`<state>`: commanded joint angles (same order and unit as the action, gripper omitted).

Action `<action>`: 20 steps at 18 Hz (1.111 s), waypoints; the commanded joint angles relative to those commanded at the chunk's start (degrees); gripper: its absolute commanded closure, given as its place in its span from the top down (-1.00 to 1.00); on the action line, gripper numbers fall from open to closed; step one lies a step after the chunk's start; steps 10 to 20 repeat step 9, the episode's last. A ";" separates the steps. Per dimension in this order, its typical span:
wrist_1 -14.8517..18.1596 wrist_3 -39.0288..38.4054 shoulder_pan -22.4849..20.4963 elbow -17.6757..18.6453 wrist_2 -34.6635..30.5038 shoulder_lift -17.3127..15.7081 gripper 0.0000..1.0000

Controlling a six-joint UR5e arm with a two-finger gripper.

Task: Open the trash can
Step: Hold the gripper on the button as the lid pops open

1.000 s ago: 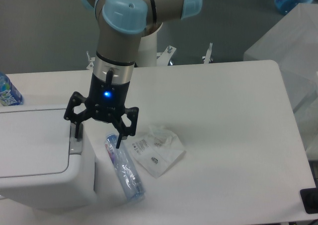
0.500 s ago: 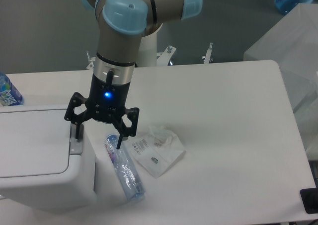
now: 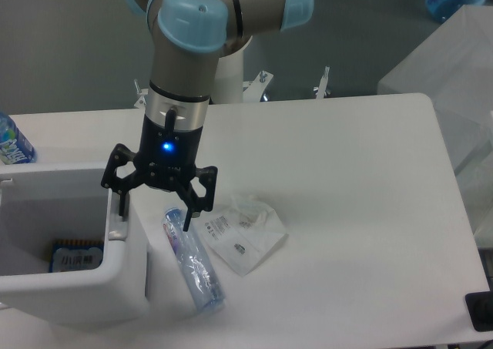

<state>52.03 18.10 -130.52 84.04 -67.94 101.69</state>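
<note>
While the trash can stands open, a white table fronts a grey wall.

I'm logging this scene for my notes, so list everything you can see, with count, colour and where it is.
trash can: one, white, lid open, front left of table
packet inside the trash can: one, blue and orange, on its floor
tube: one, clear with blue print, lying right of the trash can
plastic bag: one, clear with white label, beside the tube
bottle: one, blue label, far left edge
table: one, white
gripper: one, black, open, one finger at the trash can's latch
</note>
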 joint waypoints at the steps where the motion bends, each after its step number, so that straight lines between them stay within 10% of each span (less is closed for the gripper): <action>1: 0.09 0.61 -0.18 -1.14 -0.09 0.00 1.00; 9: 1.14 17.82 -6.33 -1.68 -6.93 -2.37 1.00; 20: 1.14 17.82 -6.33 -1.68 -6.93 -2.37 1.00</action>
